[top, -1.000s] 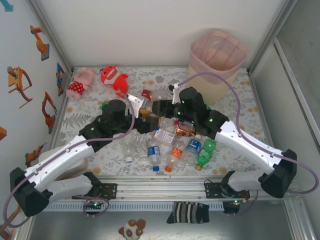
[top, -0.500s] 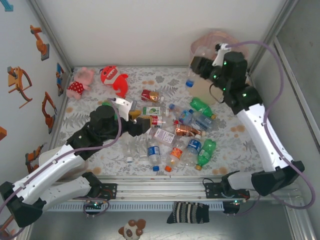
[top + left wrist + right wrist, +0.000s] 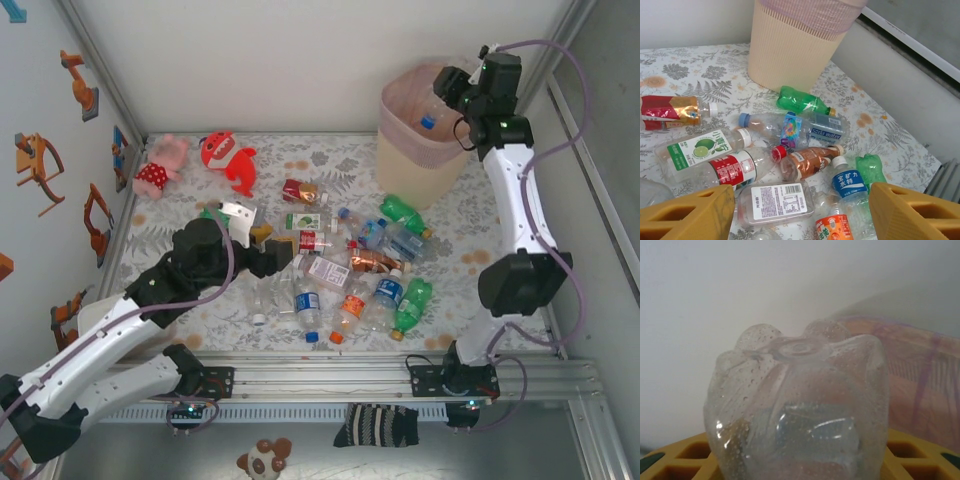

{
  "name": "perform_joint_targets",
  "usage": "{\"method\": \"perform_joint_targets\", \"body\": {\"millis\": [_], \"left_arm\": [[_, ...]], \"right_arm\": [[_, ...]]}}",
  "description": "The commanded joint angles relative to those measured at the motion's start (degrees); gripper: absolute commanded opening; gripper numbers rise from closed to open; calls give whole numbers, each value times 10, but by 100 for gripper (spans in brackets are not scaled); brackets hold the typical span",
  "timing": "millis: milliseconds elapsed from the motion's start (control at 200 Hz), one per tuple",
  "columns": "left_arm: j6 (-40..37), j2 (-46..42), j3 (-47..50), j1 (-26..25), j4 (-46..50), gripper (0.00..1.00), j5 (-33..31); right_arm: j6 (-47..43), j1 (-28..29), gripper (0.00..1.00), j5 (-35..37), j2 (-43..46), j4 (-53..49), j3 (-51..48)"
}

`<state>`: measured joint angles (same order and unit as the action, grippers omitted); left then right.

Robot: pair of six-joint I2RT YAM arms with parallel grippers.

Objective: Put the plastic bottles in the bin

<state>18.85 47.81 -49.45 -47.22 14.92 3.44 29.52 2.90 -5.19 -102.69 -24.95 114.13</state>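
Note:
Several plastic bottles [image 3: 350, 262] lie in a heap mid-table, among them a green bottle [image 3: 800, 101], a brown crushed bottle [image 3: 810, 161], a blue-label bottle [image 3: 847, 184] and a flat clear bottle with a white label [image 3: 777, 202]. My left gripper [image 3: 270, 250] [image 3: 800, 220] hangs open well above the heap's left side, holding nothing. At the back right stands the bin [image 3: 430, 160] [image 3: 795, 45], pink on top and cream below. High over its rim, my right gripper [image 3: 452, 95] [image 3: 800, 460] is shut on a clear bottle [image 3: 800, 410] whose blue cap [image 3: 428, 122] points down into the opening.
A pink plush toy [image 3: 160, 165] and a red plush toy [image 3: 225, 155] lie at the back left. White walls close in the table on the left, back and right. Bare patterned tablecloth [image 3: 480, 250] shows right of the heap.
My right arm has swung from the heap up and back to the bin, carrying the clear bottle. My left arm has shifted slightly to the left.

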Motion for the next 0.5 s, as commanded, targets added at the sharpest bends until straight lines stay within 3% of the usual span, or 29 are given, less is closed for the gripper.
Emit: {"method": "perform_joint_targets", "body": {"millis": [0,165,496], "left_arm": [[3,-14,11,-1,8,70,-14],[6,-19,17,-2,8,70,-19],[6,10,7,-2,-2,70,-13]], "right_arm": [[-14,-4,51,2,-32,-73,53],[-74,-9,51,-6,-90,-202,119],[-164,-55,51,55,-126,-325,169]]}}
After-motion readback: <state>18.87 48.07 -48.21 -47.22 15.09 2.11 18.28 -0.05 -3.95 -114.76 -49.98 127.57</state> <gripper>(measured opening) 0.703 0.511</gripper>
